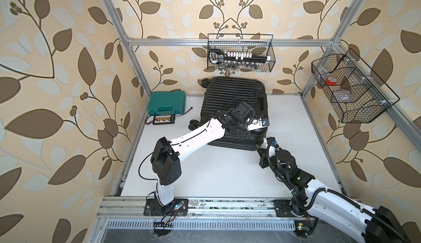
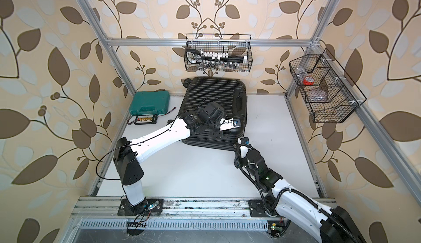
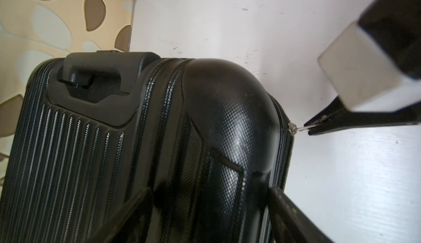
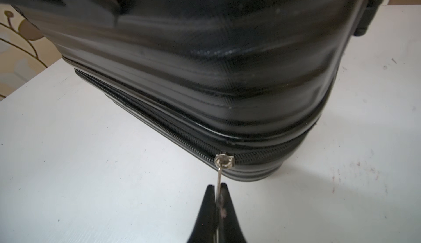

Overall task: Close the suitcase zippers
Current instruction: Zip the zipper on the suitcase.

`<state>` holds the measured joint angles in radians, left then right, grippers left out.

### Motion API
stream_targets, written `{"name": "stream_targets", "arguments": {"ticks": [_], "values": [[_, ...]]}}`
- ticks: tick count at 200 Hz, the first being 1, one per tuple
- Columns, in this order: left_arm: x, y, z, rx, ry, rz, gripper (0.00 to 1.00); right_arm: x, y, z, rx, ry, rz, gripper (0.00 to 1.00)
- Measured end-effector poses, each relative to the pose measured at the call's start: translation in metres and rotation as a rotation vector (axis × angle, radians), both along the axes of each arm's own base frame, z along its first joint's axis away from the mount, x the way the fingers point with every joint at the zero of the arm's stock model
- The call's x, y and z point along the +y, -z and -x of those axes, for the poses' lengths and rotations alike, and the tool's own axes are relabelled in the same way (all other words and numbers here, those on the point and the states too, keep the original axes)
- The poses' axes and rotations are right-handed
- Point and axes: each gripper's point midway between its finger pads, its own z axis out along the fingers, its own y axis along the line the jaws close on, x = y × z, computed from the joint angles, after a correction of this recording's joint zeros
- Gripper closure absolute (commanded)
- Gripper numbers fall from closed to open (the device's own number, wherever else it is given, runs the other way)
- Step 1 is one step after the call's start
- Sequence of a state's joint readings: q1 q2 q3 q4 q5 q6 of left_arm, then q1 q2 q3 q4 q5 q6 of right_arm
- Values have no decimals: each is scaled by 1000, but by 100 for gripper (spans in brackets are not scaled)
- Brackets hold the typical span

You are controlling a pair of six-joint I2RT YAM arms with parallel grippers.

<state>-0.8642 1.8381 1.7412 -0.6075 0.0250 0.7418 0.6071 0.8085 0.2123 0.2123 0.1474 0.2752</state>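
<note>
Suitcase (image 4: 205, 55) fills the right wrist view, a black ribbed hard shell lying flat on the white counter (image 4: 91, 173). Its zipper track (image 4: 177, 134) runs along the seam between the two shells, with a silver slider (image 4: 224, 161) at the rounded corner nearest the camera. A thin metal pull tab (image 4: 219, 175) sticks out from the slider. The right pincer (image 4: 217, 188) is clamped on it, black fingers together with only the tab between. Whether the track beside the slider is closed I cannot tell.

Left wrist view: the same corner from above, glossy and dimpled, with a recessed black handle (image 3: 75, 76) farther along the shell. The left pincer (image 3: 214, 191) stands apart: one finger (image 3: 293, 210) drops beside the corner's edge, the other is a dark blur over the shell. Past the corner the right pincer's tips meet on the tab.

In both top views the suitcase lies toward the back of the counter, wheels to the left, below a wire basket (image 1: 241, 53) on the back rail. The left arm reaches across its lid to the near right corner; the right arm comes in low at that same corner. A teal tool case (image 1: 167, 103) sits left of the suitcase, apart from it, with a small black connector box (image 1: 163, 119) just in front. A second wire basket (image 1: 350, 89) hangs on the right rail.
</note>
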Motion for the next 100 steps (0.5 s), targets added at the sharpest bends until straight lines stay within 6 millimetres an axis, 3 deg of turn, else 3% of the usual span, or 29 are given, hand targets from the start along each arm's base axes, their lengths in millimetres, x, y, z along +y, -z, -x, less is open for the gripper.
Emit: {"name": "stream_targets", "arguments": {"ticks": [31,57,75,100], "values": [[-1,-13,-5,58,-87,109,13,-1,1,-1,1,14,2,100],[20,-39,-21,73,-255,222,19,-2,1,-1,0,26,2,100],[57,-66,-48,66,-465,328,27,-3,0,-1,-3,31,2,100],[145,-93,-93,67,-803,491,40,-3,0,-1,-3,31,3,100]]}}
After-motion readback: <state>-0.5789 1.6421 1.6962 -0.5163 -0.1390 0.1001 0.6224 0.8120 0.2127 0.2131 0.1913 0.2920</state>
